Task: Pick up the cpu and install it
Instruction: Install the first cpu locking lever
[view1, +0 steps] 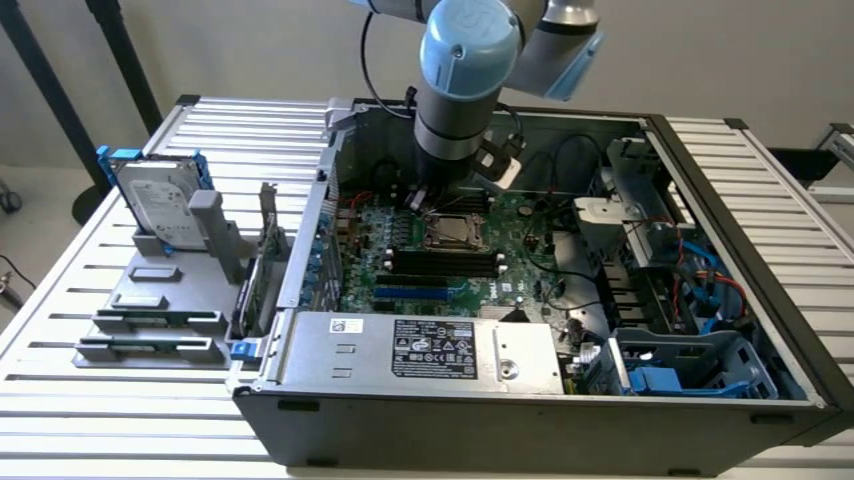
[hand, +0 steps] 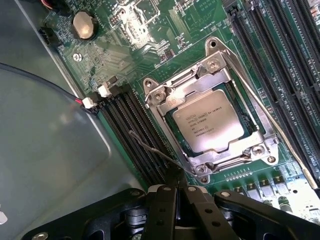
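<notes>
Black gripper (hand: 176, 187) closest to the wrist camera, fingers pressed together, grasping nothing; tips low over the green motherboard (hand: 150, 30), just beside one corner of the metal socket frame (hand: 165, 97). Thin wire lever (hand: 150, 149) running from that corner past the fingertips, along the dark memory slots (hand: 130, 125). Cpu (hand: 209, 125) already seated flat in the socket, silver top plate with printed text facing up, framed on all sides by the socket frame. More long memory slots (hand: 280, 55) on the other side of the socket. Round coin battery (hand: 83, 25) further away on the board, and small white connectors (hand: 95, 97) with a red and black cable near the edge of the grey case wall (hand: 45, 150).

From the exterior view: open computer case (view1: 747, 300) lying on a slatted table (view1: 80, 270), robot arm (view1: 461, 80) reaching down from above into the case, its wrist directly over the cpu (view1: 461, 228) near the middle of the motherboard. Silver power supply (view1: 427, 350) with a dark label along the near side of the case. On the exterior view's left, outside the case, a grey holder (view1: 154, 320) on the table, with a hard drive (view1: 158, 205) in a blue bracket standing upright on it
</notes>
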